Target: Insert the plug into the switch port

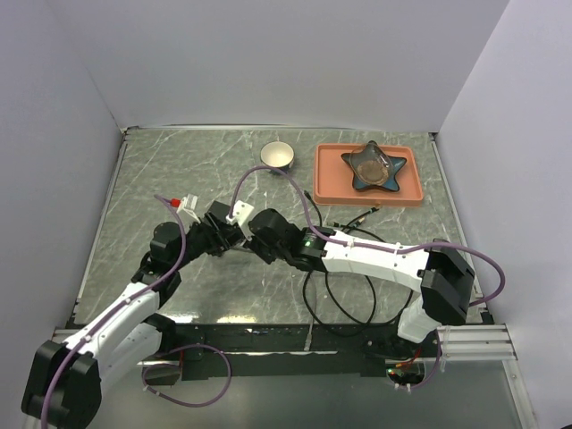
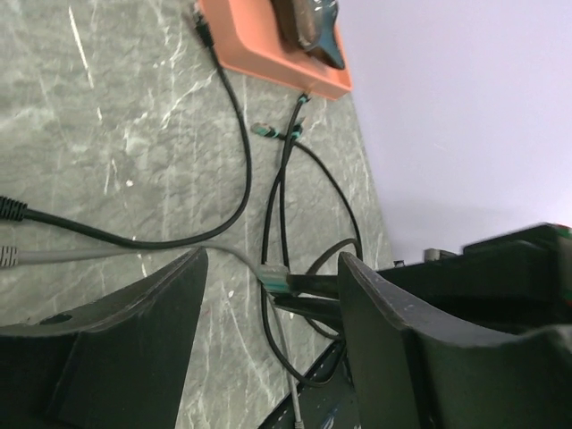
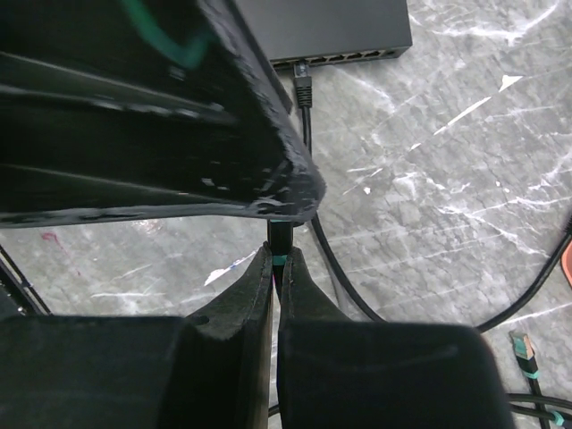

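The black switch (image 3: 326, 27) lies at the top of the right wrist view, its row of ports facing me, with a black plug (image 3: 302, 88) sitting in one port. My right gripper (image 3: 279, 255) is shut on the plug (image 3: 280, 237), which has a teal band and sits well above the table, short of the ports. In the left wrist view the same clear, teal-tipped plug (image 2: 273, 279) on a black cable is held by the right gripper's thin fingertips (image 2: 313, 288). My left gripper (image 2: 273, 257) is open, with one finger on each side of it. In the top view both grippers (image 1: 222, 234) (image 1: 252, 234) meet tip to tip.
Black cables (image 1: 344, 299) loop over the table's right half. A spare teal-banded plug (image 3: 523, 344) lies loose. An orange tray (image 1: 332, 183) holding a dark star-shaped dish (image 1: 375, 166) stands at the back right, with a white cup (image 1: 279, 155) to its left.
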Robot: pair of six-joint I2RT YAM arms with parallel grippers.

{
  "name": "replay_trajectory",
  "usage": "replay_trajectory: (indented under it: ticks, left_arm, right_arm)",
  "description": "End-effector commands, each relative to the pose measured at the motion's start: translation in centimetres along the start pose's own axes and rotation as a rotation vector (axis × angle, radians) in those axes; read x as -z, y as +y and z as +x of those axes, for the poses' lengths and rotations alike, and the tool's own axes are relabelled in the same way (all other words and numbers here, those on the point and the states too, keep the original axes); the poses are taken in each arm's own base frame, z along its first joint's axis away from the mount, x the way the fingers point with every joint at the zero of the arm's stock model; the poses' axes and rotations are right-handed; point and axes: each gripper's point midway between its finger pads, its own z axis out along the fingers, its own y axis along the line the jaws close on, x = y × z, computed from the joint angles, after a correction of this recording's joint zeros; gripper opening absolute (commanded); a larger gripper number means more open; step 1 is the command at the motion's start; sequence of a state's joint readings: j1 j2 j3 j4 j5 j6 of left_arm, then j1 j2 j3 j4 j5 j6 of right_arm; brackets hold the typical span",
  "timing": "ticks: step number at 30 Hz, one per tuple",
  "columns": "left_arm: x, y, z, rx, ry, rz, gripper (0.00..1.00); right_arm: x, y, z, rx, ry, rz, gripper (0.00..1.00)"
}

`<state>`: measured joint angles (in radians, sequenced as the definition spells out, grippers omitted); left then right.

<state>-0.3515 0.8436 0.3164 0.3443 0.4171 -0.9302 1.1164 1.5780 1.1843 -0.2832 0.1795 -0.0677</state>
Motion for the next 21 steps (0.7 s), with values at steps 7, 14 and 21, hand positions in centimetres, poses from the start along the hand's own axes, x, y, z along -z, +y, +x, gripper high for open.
replay_trajectory:
  ticks: [7, 14, 21]
  left_arm:
    - [-0.7, -2.4, -0.8, -0.029, -0.023, 0.089, 0.52]
    - [-0.8, -2.7, -0.6, -0.038, -0.012, 0.097, 0.26]
    - [-0.9, -2.7, -0.4, -0.049, 0.003, 0.092, 0.34]
  right_arm:
    - [1.3, 1.2, -3.8, -0.011, -0.096, -0.039, 0.00]
    - [1.4, 0.9, -4.1, -0.036, -0.100, -0.010, 0.00]
    - [1.8, 0.0, -5.4, -0.078, -0.130, 0.037, 0.00]
